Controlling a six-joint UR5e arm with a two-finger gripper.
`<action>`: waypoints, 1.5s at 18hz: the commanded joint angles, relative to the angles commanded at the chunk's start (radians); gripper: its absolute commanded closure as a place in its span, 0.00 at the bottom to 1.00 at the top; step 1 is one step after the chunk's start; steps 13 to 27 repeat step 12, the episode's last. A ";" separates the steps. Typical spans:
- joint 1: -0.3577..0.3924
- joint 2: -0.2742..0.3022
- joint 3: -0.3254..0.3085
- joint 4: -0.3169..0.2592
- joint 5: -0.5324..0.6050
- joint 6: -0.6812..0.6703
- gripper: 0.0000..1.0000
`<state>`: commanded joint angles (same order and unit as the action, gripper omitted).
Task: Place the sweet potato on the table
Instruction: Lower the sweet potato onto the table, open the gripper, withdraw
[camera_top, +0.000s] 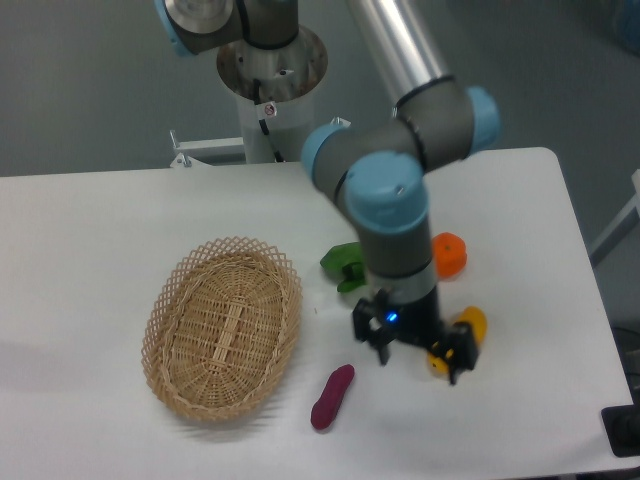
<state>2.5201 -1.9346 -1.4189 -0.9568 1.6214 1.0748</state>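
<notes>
Here, the arm is seen bent down over the tabletop (90, 230), its fingers (415, 355) spread apart and empty above the surface. The sweet potato (332, 397) is laid flat just left of them, near the basket (222, 328), its long axis tilted, upper end up-right.

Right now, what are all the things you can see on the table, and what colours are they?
table: one, white, under everything.
basket: one, tan wicker, empty, left of centre.
sweet potato: one, dark purple, lying on the table beside the basket's right edge.
green vegetable: one, green, partly hidden behind the arm.
orange: one, orange, right of the arm.
yellow fruit: one, yellow, partly hidden by the gripper.
gripper: one, black, well above the table, holding nothing I can see.
</notes>
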 joint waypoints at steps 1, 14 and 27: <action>0.018 0.017 -0.002 -0.026 -0.002 0.070 0.00; 0.144 0.120 -0.054 -0.186 -0.024 0.498 0.00; 0.144 0.120 -0.054 -0.186 -0.024 0.498 0.00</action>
